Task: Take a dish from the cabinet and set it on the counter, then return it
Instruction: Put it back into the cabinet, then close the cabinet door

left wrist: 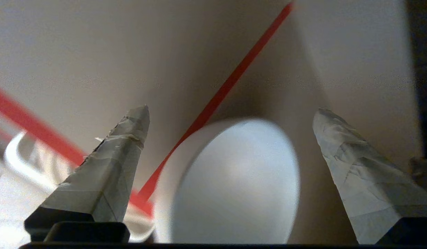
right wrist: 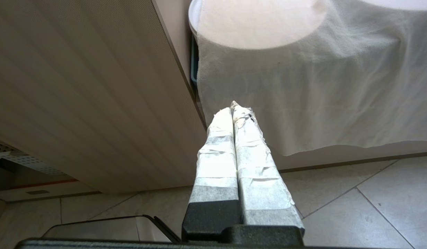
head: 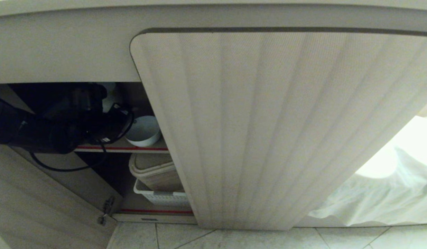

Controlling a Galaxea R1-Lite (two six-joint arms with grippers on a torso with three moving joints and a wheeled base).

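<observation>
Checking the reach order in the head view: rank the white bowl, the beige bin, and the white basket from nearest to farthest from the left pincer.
1. White bowl, on the upper shelf beside the left pincer.
2. Beige bin, below on the lower shelf.
3. White basket, lowest, under the bin.

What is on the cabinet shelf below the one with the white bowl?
Under the white bowl, the lower shelf holds a beige lidded bin inside a white slotted basket. The closed door hides the rest.

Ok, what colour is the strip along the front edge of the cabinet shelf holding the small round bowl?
Red strip, clearest in the head view, under the small white bowl.
</observation>
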